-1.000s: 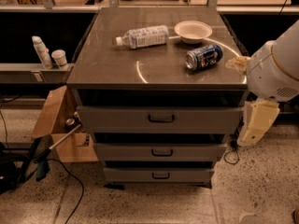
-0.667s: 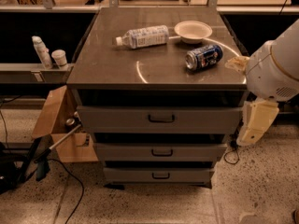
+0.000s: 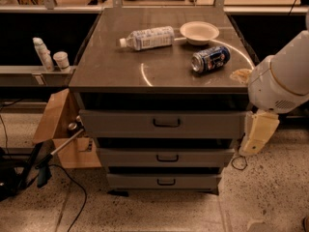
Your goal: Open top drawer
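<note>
The top drawer (image 3: 207,124) is the widest grey drawer, just under the tabletop, with a small dark loop handle (image 3: 166,123) at its centre. A dark gap shows between its front and the tabletop. Two narrower grey drawers (image 3: 203,157) sit below it. My gripper (image 3: 257,134) hangs as a cream piece below the big white arm joint (image 3: 280,81), at the cabinet's right side, level with the top drawer's right end and well right of the handle. It holds nothing that I can see.
On the tabletop (image 3: 111,66) lie a plastic water bottle (image 3: 147,37), a white bowl (image 3: 199,32) and a tipped blue can (image 3: 210,59). A cardboard box (image 3: 60,129) with a stick stands at the cabinet's left. A bottle and a cup (image 3: 48,57) sit on a left ledge.
</note>
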Controlling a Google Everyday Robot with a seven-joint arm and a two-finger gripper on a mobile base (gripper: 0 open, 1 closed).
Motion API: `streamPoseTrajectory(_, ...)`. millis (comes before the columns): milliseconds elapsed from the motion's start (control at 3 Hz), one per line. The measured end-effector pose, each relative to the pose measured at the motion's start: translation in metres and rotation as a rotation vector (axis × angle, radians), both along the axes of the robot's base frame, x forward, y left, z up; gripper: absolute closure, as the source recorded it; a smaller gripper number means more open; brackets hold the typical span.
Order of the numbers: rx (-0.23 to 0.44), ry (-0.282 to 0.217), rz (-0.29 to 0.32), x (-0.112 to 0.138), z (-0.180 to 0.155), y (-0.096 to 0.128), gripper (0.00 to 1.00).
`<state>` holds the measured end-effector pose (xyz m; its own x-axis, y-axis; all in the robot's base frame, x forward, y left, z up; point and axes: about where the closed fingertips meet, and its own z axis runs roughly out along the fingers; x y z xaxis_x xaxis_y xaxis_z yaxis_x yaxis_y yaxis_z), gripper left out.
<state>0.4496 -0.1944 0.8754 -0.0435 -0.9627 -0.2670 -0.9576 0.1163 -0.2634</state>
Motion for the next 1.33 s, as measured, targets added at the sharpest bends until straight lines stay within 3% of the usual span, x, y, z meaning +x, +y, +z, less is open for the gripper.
streamPoseTrajectory(1333, -0.004, 0.133, 0.019, 0.047, -0.106, 0.009, 0.0)
